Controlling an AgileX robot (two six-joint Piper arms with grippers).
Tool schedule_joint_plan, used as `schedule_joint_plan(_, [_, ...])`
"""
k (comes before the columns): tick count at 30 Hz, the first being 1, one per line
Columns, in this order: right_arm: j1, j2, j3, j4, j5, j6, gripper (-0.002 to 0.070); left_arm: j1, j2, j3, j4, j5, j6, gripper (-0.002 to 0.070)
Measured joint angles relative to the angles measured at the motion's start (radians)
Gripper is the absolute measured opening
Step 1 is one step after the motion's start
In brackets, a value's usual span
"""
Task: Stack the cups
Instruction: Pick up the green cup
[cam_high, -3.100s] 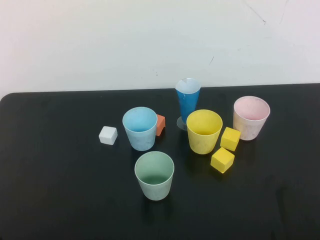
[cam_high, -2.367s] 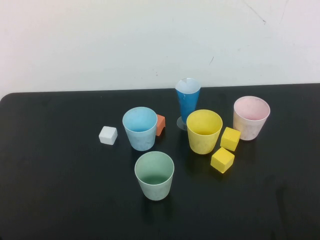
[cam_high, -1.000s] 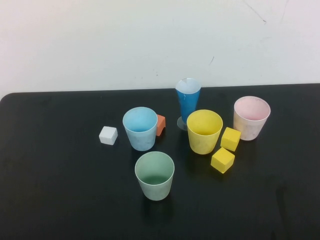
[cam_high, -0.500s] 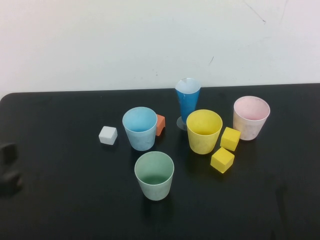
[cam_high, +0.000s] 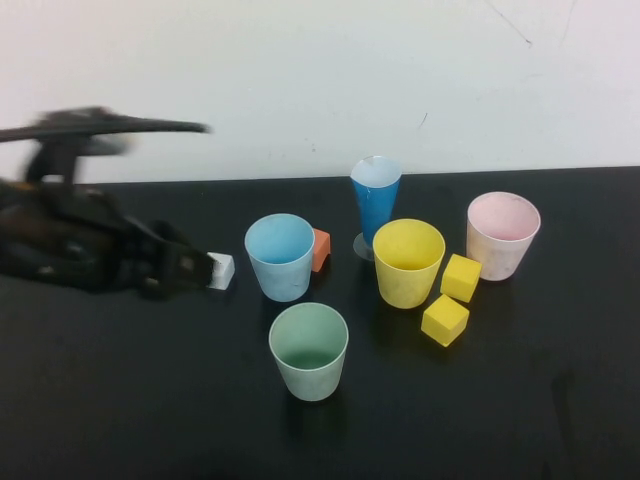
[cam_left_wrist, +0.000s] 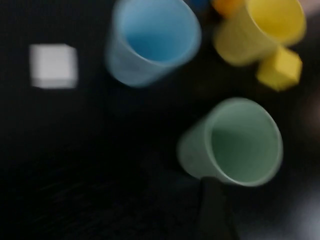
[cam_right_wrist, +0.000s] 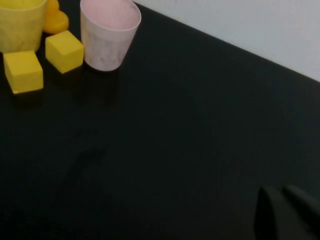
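Observation:
Four cups stand upright and apart on the black table (cam_high: 120, 400): light blue (cam_high: 281, 256), mint green (cam_high: 309, 350), yellow (cam_high: 408, 262) and pale pink (cam_high: 502, 235). My left gripper (cam_high: 195, 266) hovers blurred at the left, just beside a white cube (cam_high: 221, 270) and left of the blue cup. The left wrist view looks down on the blue cup (cam_left_wrist: 152, 40) and green cup (cam_left_wrist: 235, 142); one finger (cam_left_wrist: 215, 210) shows alone near the green cup's rim, open and holding nothing. My right gripper (cam_right_wrist: 279, 192) is shut and empty, far from the pink cup (cam_right_wrist: 109, 35).
A tall dark-blue cone glass (cam_high: 375, 205) stands behind the yellow cup. An orange block (cam_high: 320, 249) touches the blue cup's right side. Two yellow cubes (cam_high: 460, 277) (cam_high: 445, 320) lie between the yellow and pink cups. A white wall runs behind the table.
My left arm has swept in from the left edge to beside the white cube. The cups and blocks have not moved. The right gripper is not seen moving.

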Motion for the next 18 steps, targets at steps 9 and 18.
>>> schedule_joint_plan(9, [0.0,0.0,0.0,0.0,0.0,-0.002,-0.0003,-0.222,0.196,-0.085,0.258,-0.039,-0.082,0.0452])
schedule_joint_plan(18, [0.0,0.0,0.0,0.034,0.0,-0.002,-0.0003,-0.298,0.353,-0.085,0.335,-0.149,-0.084,0.0419])
